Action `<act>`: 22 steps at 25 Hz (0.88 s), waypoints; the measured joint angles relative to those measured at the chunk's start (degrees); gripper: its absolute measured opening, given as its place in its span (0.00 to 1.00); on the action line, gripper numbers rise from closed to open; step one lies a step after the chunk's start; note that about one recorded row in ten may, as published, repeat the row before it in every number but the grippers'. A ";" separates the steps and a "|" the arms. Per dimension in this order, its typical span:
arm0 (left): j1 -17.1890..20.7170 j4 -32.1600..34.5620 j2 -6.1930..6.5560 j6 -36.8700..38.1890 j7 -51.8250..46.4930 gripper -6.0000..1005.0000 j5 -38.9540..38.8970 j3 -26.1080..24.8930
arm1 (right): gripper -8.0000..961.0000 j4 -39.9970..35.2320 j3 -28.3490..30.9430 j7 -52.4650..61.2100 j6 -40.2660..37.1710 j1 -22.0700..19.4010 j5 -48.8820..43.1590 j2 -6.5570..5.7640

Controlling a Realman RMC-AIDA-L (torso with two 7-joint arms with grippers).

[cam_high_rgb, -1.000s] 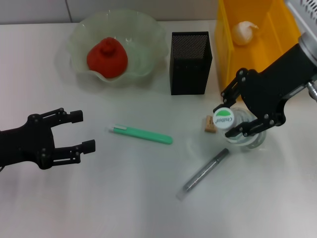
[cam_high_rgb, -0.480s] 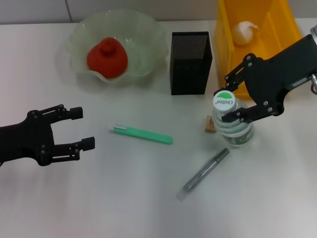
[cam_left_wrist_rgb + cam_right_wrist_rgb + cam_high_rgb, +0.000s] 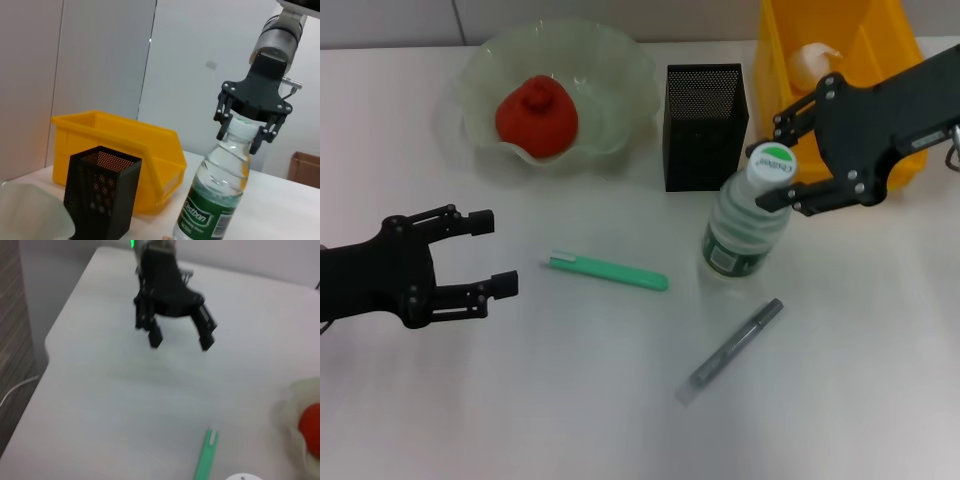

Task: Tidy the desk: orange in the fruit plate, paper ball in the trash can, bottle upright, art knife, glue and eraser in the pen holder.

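Black and spread wide, the left gripper point(image 3: 490, 254) hangs low over the white desk point(image 3: 570, 400), holding nothing. Its fingers point toward the thin green plastic art knife point(image 3: 608, 271), which lies flat just ahead of them. That knife looks light and stiff, but smooth and low, so a pinch across its middle seems best. Past the knife, farther from this gripper, the pale-green wavy-rimmed fruit plate point(image 3: 620, 70) holds the fuzzy red-orange orange point(image 3: 536, 116). The black mesh square pen holder point(image 3: 705, 125) stands beside the plate.

Just in front of the pen holder, the small clear plastic bottle with a green label point(image 3: 745, 225) leans over, not yet straight up. The right gripper point(image 3: 785, 155) sits around its white-and-green cap point(image 3: 772, 162), one finger on each side, holding it. The bottle looks smooth and tippy, so holding it near the neck is a good idea. A grey pen-like stick point(image 3: 735, 348) lies on the desk nearer the robot. Behind the right gripper, the bright yellow plastic trash can point(image 3: 775, 60) holds the white paper ball point(image 3: 812, 62).
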 joint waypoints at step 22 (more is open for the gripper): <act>-3.56 -0.07 -2.96 -0.44 0.69 0.86 -0.52 -0.51 | 0.52 8.67 0.75 10.95 7.62 -0.52 13.21 -1.41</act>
